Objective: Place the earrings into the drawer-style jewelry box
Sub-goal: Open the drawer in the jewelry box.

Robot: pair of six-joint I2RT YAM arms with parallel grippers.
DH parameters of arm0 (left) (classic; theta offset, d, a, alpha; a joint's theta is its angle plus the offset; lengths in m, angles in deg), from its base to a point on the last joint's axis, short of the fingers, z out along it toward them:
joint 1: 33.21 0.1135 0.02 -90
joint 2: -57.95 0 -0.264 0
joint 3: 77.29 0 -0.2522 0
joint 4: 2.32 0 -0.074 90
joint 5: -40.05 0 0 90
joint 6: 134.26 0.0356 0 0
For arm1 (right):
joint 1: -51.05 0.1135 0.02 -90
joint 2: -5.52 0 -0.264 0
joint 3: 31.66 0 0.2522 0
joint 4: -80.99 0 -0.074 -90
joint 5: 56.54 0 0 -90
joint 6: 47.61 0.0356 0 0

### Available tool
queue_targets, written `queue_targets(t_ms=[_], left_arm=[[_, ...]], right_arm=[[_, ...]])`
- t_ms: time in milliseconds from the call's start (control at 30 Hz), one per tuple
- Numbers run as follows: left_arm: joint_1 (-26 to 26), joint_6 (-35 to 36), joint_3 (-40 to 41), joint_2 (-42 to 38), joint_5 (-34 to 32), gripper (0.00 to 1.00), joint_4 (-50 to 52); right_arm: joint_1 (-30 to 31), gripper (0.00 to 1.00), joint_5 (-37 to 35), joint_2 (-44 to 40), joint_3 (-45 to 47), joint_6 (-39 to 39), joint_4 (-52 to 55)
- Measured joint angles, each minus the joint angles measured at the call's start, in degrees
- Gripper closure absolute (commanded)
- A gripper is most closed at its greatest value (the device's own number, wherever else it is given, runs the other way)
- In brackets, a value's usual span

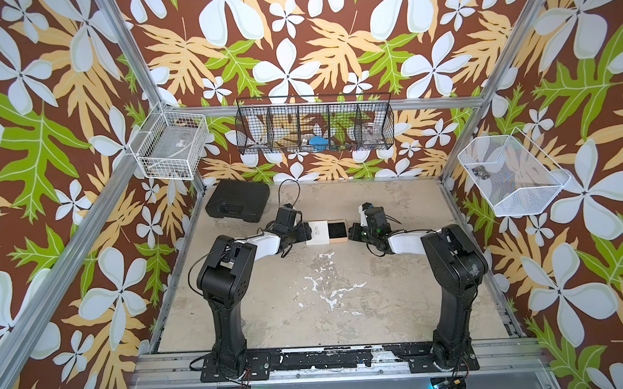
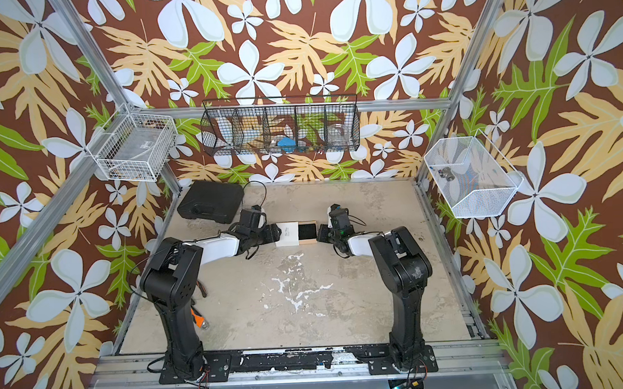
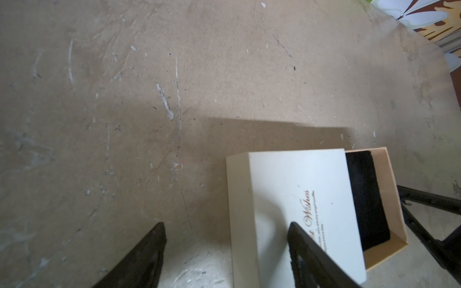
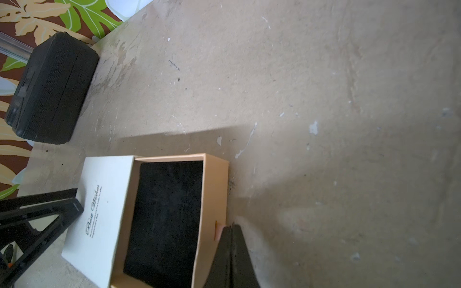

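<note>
Two black arms stand on the rail [image 1: 331,360] at the near edge of the table [image 1: 272,312], the left arm [image 1: 224,289] and the right arm [image 1: 450,268]. Both lean in toward the middle. In a top view something with an orange part [image 2: 198,317] lies just beside the left arm's base, mostly hidden by it. White scuffs mark the worn tabletop ahead of the arms.

Farther in, at the table's middle, the drawer-style jewelry box [image 1: 326,232] lies flat between the two grippers. Its white sleeve [image 1: 317,233] is on the left. Its tan-edged tray [image 1: 337,231] sticks out to the right, showing its black lining in both top views.

The left gripper [image 1: 304,232] is at the sleeve's left end with its jaws wide apart and grips nothing. In the left wrist view one of its fingers [image 3: 306,246] is over the sleeve's printed top, and the other is over bare table beside the box.

The right gripper [image 1: 351,232] is at the tray's right wall with its jaws pressed together. In the right wrist view its tips meet just beside a small orange tab [image 4: 216,230] on that wall. Whether they pinch the tab cannot be told.

At the far left corner a black case [image 1: 238,200] lies closed, well apart from the box.

On the walls hang three baskets:
- A white wire basket [image 1: 170,145] is on the left.
- A long black wire basket [image 1: 313,98] is on the far wall, with a blue thing [image 1: 318,141] inside.
- A white mesh basket [image 1: 508,194] is on the right.
</note>
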Motion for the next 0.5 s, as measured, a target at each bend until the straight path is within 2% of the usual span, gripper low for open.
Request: queue_targets(t_ms=[100, 200, 500], left_arm=[[0.00, -0.02, -0.83, -0.90, -0.02, 0.12, 1.44], [0.00, -0.02, -2.47, -1.97, -0.04, 0.12, 2.12], [-0.70, -0.09, -1.42, -8.85, -0.48, 0.14, 4.33]], right_arm=[[-0.09, 0.74, -0.11, -1.20, -0.09, -0.24, 0.79], [-0.31, 0.68, -0.17, -2.56, -0.04, -0.50, 1.92], [-0.72, 0.70, -0.22, -12.35, 4.44, -1.05, 7.96]])
